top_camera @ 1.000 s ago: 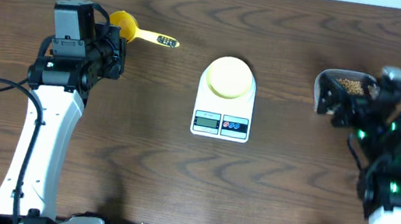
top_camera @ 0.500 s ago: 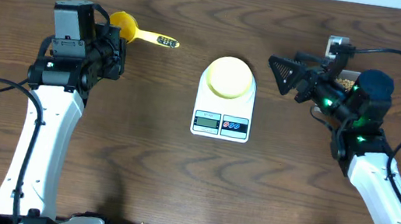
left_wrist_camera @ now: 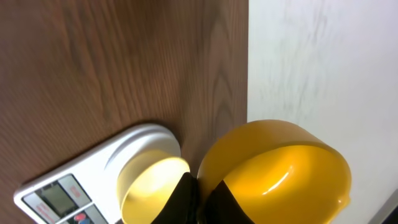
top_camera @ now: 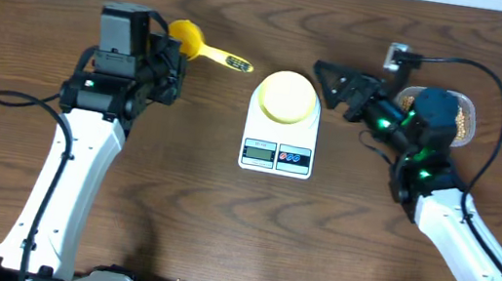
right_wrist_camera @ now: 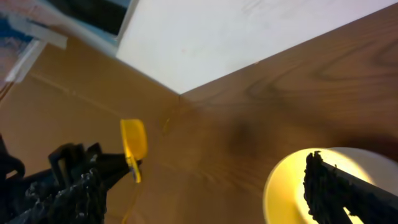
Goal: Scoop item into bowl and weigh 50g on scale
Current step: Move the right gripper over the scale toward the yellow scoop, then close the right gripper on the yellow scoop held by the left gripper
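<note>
One bowl (top_camera: 287, 97) on scale (top_camera: 277, 154), beans (top_camera: 467, 118) — in tub (top_camera: 478, 106)

Dark wooden table (top_camera: 174, 199) (scale (top_camera: 276, 156), tub (top_camera: 468, 114))

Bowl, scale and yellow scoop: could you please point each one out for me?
bowl (top_camera: 287, 97), overhead view, centre of its inside.
scale (top_camera: 279, 137), overhead view, white deck beside the bowl.
yellow scoop (top_camera: 184, 33), overhead view, its cup.
</note>
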Controlling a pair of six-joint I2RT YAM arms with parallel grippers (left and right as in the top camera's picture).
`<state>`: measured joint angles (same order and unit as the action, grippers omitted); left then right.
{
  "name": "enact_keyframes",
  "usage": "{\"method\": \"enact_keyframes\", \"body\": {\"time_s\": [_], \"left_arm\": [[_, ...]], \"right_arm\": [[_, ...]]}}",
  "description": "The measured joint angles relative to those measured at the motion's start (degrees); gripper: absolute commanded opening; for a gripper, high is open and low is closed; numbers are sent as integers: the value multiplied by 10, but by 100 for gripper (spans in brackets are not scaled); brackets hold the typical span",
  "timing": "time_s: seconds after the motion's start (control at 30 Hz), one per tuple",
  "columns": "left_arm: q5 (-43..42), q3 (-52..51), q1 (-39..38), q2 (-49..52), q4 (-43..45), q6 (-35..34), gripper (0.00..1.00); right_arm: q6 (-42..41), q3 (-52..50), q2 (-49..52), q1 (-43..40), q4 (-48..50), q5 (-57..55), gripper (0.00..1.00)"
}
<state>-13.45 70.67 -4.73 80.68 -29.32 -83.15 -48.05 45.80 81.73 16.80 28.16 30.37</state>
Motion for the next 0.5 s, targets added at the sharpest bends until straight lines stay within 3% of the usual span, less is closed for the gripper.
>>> {"method": "enact_keyframes", "body": {"time_s": [0.5], "left_arm": [[-32,0,-43,0,28,-32,8]], "right_arm": [[-10,0,14,37,43,-15,99]]}}
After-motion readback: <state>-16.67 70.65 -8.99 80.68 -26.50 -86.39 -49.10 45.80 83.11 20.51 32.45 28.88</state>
